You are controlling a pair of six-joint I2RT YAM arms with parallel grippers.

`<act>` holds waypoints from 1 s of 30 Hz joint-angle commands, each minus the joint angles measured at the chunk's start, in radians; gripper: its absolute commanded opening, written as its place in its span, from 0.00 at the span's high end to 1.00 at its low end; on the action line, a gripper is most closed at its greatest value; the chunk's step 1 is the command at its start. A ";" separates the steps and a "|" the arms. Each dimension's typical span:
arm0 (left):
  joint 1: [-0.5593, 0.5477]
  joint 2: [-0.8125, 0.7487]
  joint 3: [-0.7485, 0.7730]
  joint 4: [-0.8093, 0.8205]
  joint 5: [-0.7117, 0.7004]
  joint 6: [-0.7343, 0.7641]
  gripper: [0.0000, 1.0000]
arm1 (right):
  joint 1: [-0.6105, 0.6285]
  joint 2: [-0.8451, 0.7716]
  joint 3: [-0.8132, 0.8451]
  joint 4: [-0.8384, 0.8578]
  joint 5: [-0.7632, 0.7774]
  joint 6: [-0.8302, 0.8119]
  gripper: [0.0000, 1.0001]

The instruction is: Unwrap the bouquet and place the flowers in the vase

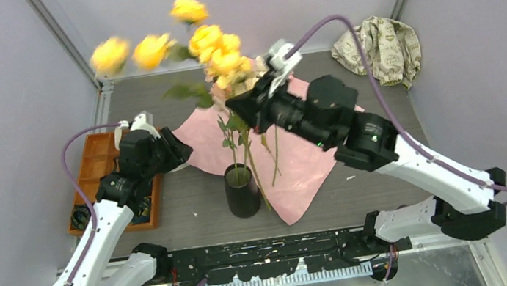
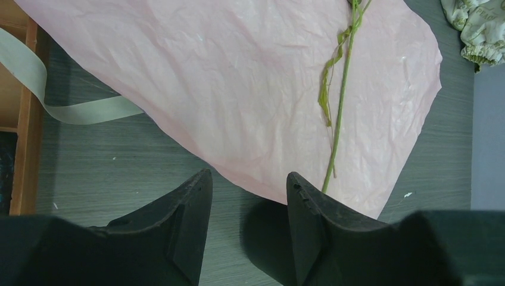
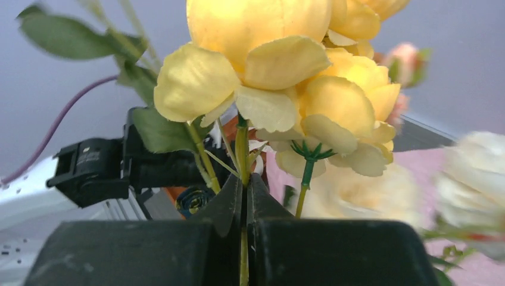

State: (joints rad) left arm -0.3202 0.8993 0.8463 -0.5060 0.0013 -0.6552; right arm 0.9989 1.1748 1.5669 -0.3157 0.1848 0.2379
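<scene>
Just above the black vase point(image 1: 242, 190), the yellow roses point(image 1: 220, 51) hang nearly upright, some stem ends seemingly at its mouth, one straying right over the pink wrapping paper point(image 2: 238, 89). Pinched tight on a stem just under the blooms, the right tool point(image 3: 244, 190) is still moving them. The left tool point(image 2: 248, 176), half open and empty, hovers over the desk point(image 2: 119, 167) left of the vase.

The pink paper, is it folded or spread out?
Spread out: the pink paper lies open as one flat, crinkled sheet on the table.
</scene>
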 commanded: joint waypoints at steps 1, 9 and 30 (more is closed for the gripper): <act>0.006 -0.006 0.010 0.042 -0.006 -0.009 0.50 | 0.158 0.060 0.115 0.017 0.208 -0.208 0.99; 0.006 -0.029 0.003 0.027 -0.017 0.006 0.50 | 0.204 0.113 0.056 0.140 0.219 -0.298 0.99; 0.012 -0.024 0.005 0.015 -0.038 0.055 0.50 | 0.204 0.270 0.007 0.550 0.226 -0.426 0.99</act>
State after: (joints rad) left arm -0.3183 0.8822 0.8444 -0.5148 -0.0193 -0.6270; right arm 1.1988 1.4429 1.5234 0.1219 0.3996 -0.1379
